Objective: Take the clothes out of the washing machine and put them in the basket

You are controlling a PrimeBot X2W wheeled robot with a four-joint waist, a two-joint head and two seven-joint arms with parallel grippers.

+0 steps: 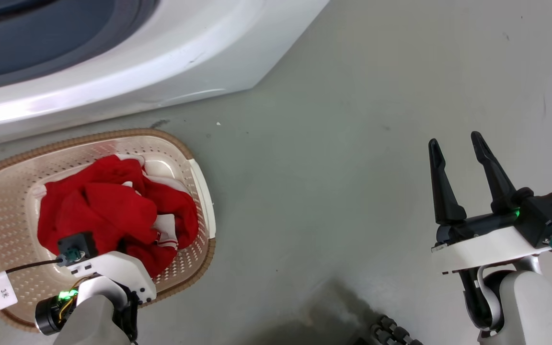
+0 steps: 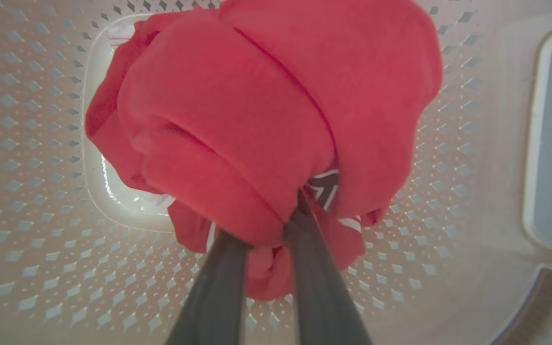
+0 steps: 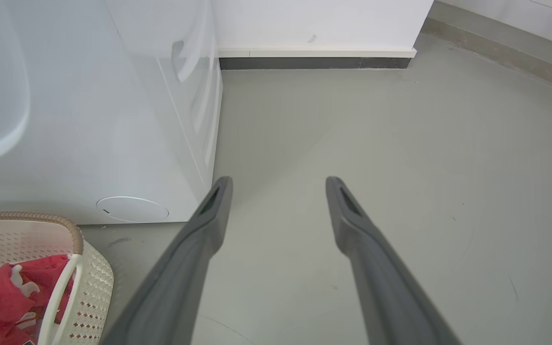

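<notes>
Head view, L side: basket (image 1: 113,135) on grey floor (image 1: 328,191), just beside washing machine (image 1: 161,62) front. Inside basket: clothes (image 1: 113,206), red w/ white panels, bunched in one heap. White tag (image 1: 4,291) on black cable across basket's near rim. L wrist view: left gripper (image 2: 269,225) sunk in heap, fingers (image 2: 218,292) close together, clamped on fold of red fabric w/ striped trim. R side: right gripper (image 1: 454,139) over floor, well apart from basket, fingers spread wide, empty.
</notes>
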